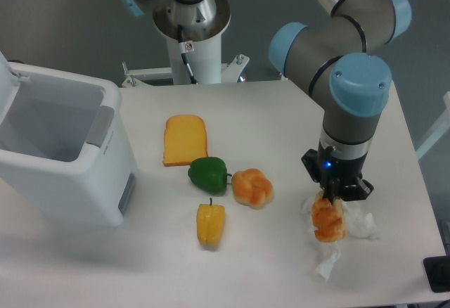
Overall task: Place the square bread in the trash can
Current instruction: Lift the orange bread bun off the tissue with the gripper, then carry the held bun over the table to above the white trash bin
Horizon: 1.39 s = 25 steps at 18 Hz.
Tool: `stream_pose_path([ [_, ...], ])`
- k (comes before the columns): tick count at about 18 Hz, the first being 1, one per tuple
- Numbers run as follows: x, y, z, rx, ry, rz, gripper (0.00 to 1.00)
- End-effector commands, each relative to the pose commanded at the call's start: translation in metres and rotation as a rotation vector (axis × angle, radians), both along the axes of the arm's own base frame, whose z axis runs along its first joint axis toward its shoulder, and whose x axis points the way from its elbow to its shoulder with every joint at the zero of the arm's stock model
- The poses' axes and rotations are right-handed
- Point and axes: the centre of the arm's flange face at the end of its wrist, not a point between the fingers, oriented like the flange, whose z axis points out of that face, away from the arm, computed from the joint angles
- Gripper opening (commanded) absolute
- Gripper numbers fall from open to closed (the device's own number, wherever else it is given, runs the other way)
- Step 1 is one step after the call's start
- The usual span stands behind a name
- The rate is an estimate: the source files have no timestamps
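The square bread [328, 221], a blocky golden-orange roll, is held in my gripper, in the air above the right of the table. The gripper points straight down and its black body touches or nearly touches the top of the bread. White crumpled-looking pieces [361, 225] show on both sides of the bread and below it. The fingertips are not clear, but they are closed on the bread. The trash can [67, 157], a large white bin with a grey inside and its lid up, stands at the far left of the table.
A flat orange-yellow toast slice [185, 140], a green pepper [209, 174], a round knotted bun [252, 188] and a yellow pepper [210, 224] lie in the middle, between the gripper and the bin. The robot base [191, 23] stands at the back.
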Motion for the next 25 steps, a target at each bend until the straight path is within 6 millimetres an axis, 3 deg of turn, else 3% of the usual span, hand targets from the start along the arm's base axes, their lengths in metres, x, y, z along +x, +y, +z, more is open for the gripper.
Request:
stream_pose_path([
  [8, 0.017, 0.012, 0.039, 0.112, 0.005, -0.022, 0.17],
  [11, 0.046, 0.016, 0.073, 0.162, 0.019, -0.036, 0.17],
  [16, 0.103, 0.015, 0.111, 0.264, -0.026, -0.026, 0.18],
  [17, 0.116, 0.012, 0.129, 0.311, -0.035, -0.002, 0.18],
  [22, 0.199, 0.02, 0.182, 0.466, -0.131, 0.044, 0.18],
  [25, 0.267, 0.027, 0.196, 0.496, -0.192, 0.047, 0.18],
])
